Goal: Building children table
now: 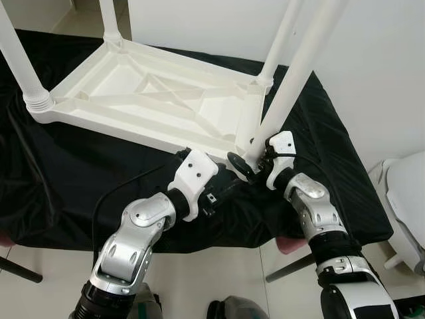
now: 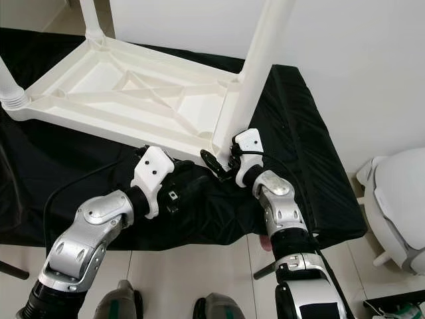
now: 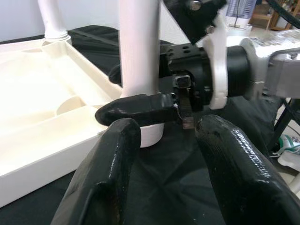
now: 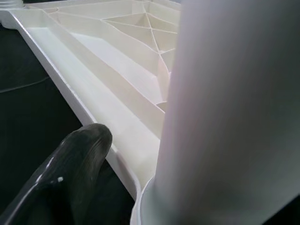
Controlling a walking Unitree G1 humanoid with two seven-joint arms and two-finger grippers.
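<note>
A white plastic children's table top point(image 1: 146, 100) lies upside down on a black cloth point(image 1: 60, 179). At its near right corner stands a white round plastic leg point(image 1: 292, 80), and the right gripper point(image 1: 251, 161) is open around its base. The left gripper point(image 3: 164, 154), fingers apart and empty, hovers just beside this corner.
</note>
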